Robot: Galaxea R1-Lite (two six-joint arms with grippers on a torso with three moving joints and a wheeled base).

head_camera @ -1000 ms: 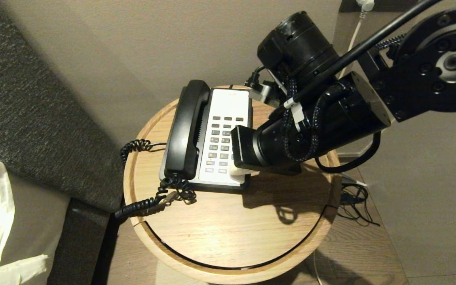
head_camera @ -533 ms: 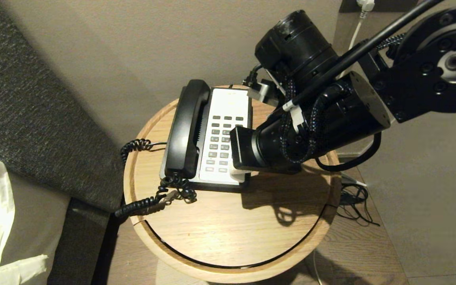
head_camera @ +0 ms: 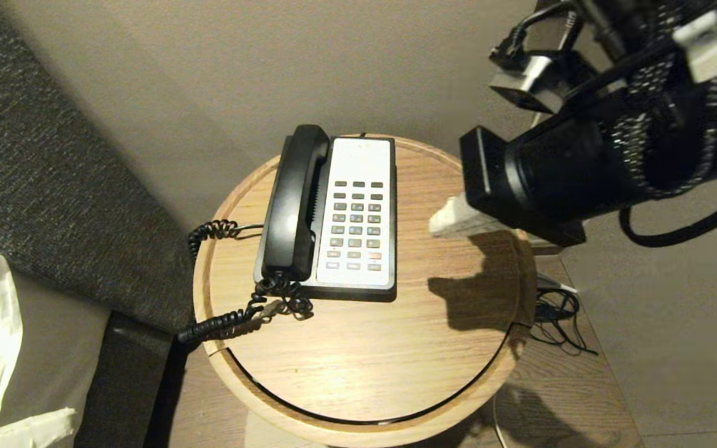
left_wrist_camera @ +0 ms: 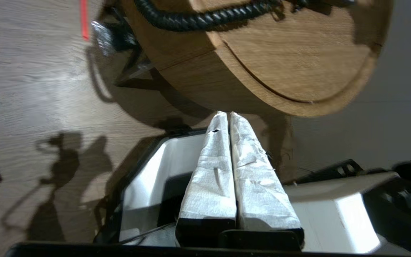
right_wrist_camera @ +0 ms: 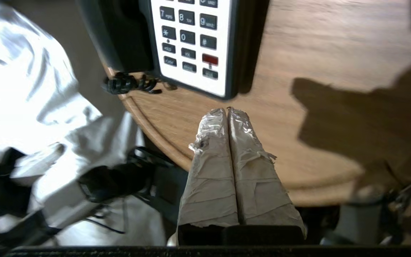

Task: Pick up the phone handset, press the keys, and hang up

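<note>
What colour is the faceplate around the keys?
White; the faceplate around the keys shows best in the head view.

- One phone handset [head_camera: 295,202], on its cradle.
- One keys [head_camera: 356,225] grid, holding a single reddish button.
- One round wooden desk [head_camera: 365,367].
- Two pincers: right pincer [right_wrist_camera: 228,111], left pincer [left_wrist_camera: 226,115].

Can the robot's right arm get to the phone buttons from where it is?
Probably yes. The right pincer is shut and hangs above the round table, beside the keys. Nothing lies between them, and the phone handset rests on the far side.
</note>
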